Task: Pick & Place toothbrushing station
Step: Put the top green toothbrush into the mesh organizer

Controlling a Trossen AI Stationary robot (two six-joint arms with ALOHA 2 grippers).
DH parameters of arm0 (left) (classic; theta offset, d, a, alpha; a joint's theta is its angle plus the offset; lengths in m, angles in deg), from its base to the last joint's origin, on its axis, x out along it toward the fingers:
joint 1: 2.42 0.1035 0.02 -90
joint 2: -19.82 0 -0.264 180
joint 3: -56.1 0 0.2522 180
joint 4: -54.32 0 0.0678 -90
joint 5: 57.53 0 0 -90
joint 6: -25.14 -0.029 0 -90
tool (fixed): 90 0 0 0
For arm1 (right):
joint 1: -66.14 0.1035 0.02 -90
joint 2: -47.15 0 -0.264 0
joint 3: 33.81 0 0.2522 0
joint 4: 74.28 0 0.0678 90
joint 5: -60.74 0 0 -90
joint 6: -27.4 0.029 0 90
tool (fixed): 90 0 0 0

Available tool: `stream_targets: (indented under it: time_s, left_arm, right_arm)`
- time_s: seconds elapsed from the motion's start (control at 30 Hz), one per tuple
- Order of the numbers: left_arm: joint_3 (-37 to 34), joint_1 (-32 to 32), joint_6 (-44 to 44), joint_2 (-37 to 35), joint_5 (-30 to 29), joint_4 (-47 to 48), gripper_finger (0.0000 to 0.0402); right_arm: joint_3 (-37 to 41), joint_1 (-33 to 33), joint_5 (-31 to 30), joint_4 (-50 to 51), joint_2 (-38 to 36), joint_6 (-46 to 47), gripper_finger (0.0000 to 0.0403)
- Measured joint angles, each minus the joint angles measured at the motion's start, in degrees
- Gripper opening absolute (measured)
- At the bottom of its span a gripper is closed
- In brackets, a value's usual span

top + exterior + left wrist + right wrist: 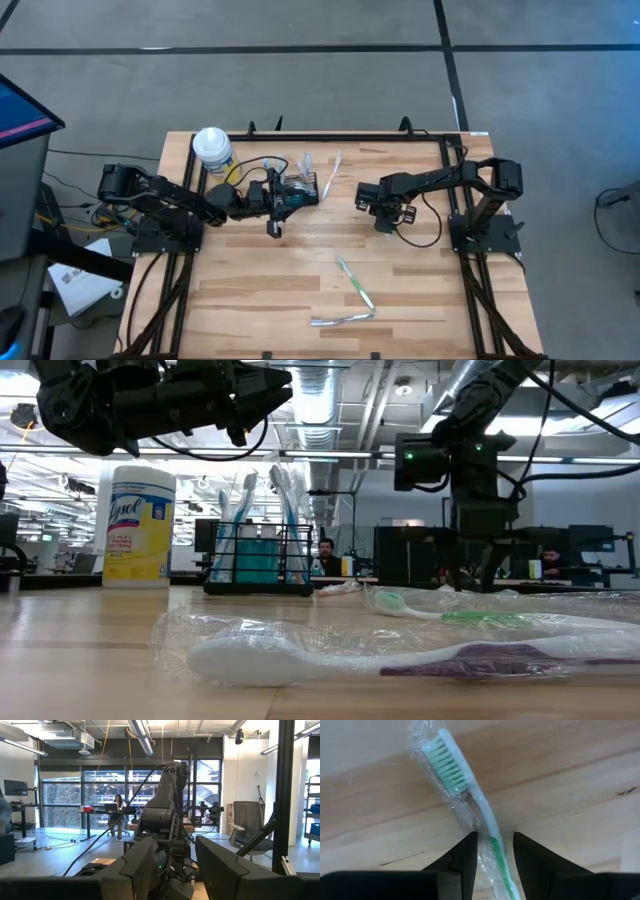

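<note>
Your black wire-mesh caddy (258,558) stands upright on the counter (260,290) near the far edge, just beside the yellow wipes canister (214,150), with toothbrushes in it. Your left gripper (300,192) hovers over it, released. Your right gripper (492,852), also released, straddles a wrapped green toothbrush (465,800).

The table (420,290) carries the toothbrushing station (297,190) in its far half, left of centre, with toothbrushes standing in it. A canister (213,150) stands to its left and slightly farther back, near the far left corner. The left gripper (265,395) hangs above the station; the right gripper (495,845) hangs to the station's right, well apart. One wrapped toothbrush (331,172) lies just right of the station. Two more lie in the near half – a second toothbrush (355,283) toward the middle, a third toothbrush (342,319) nearer the edge.
</note>
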Motion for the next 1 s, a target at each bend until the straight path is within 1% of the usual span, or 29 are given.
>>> stream_targets:
  time_s: [0.1,0.17,0.27,0.4,0.43,0.57,0.67,0.8,1.0]
  left_arm:
    - [0.0,0.0,0.0,0.0,-0.02,0.0,0.0145]
    - [0.0,0.0,0.0,0.0,-0.04,-0.02,0.0145]
    - [0.0,0.0,0.0,0.0,-0.07,-0.01,0.0145]
    - [0.0,-0.01,0.02,0.0,-0.28,-0.02,0.0145]
    - [0.0,0.01,0.02,0.0,-0.28,0.0,0.0145]
    - [0.0,0.01,0.02,0.0,-0.26,0.0,0.0145]
    - [0.0,0.0,0.02,0.0,-0.25,-0.01,0.0145]
    - [0.0,-0.01,0.02,0.0,-0.24,0.0,0.0145]
    - [0.0,0.0,0.02,0.0,-0.2,-0.02,0.0145]
  right_arm:
    - [0.17,0.72,-0.23,-0.19,-0.04,0.02,0.0113]
    - [0.2,1.1,-0.19,-0.64,-0.04,0.04,0.01]
    - [0.2,1.39,-0.12,-1.21,-0.04,0.42,0.007]
    - [0.2,1.39,0.06,-1.44,-0.05,3.1,0.0018]
    - [0.19,1.39,0.04,-1.53,-0.06,3.49,0.0012]
    - [0.17,1.39,0.06,-1.99,-0.06,5.36,0.0016]
    - [0.17,1.39,0.04,-2.12,-0.06,7.1,0.0006]
    - [0.2,1.39,0.13,-2.31,-0.36,10.11,0.0005]
    - [0.22,1.39,3.16,-2.31,-0.45,15.44,0.0002]
